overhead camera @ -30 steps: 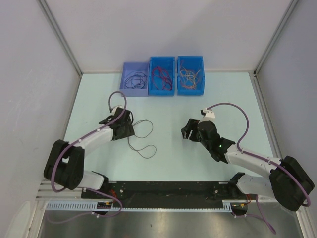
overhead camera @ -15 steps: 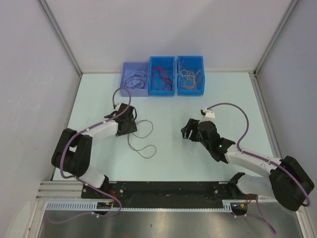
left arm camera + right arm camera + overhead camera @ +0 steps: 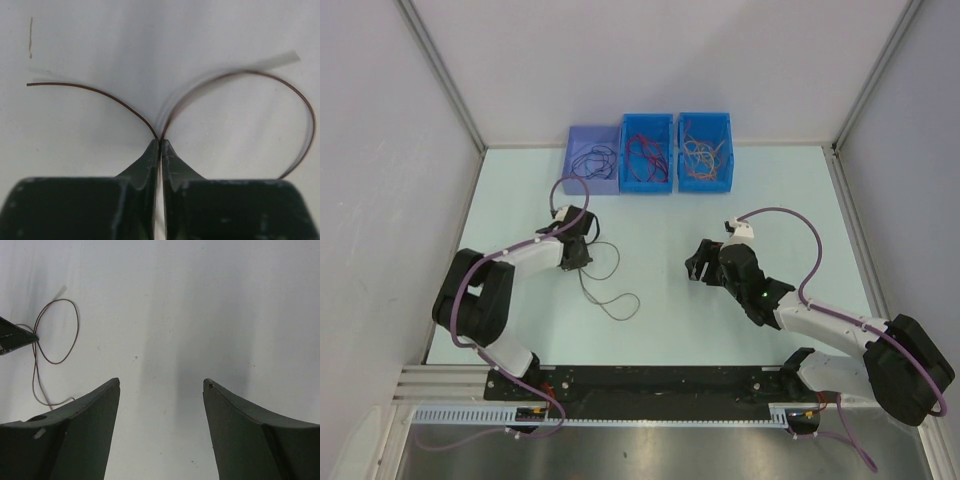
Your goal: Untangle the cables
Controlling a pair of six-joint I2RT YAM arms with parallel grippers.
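From above, the left end effector [image 3: 580, 249] has just closed on the loose cable [image 3: 636, 299] lying on the table [image 3: 660, 215]; its wrist view confirms the pinch, so lifting can follow, while the right wrist view shows the right end effector [image 3: 162, 382] spread, holding nothing.

Top view bright, even: diffuse light from overhead, only faint soft shadows on pale counter [image 3: 670, 215]. Left wrist view: thin cable [image 3: 100, 93] flanked by pale smeared ghost streaks, motion blur. Left tool [image 3: 160, 145] very close, dark, slightly soft. Right wrist view: broad grey shadow bands running down counter. Right tool [image 3: 162, 381] near-silhouette, little surface detail — edges fairly crisp.
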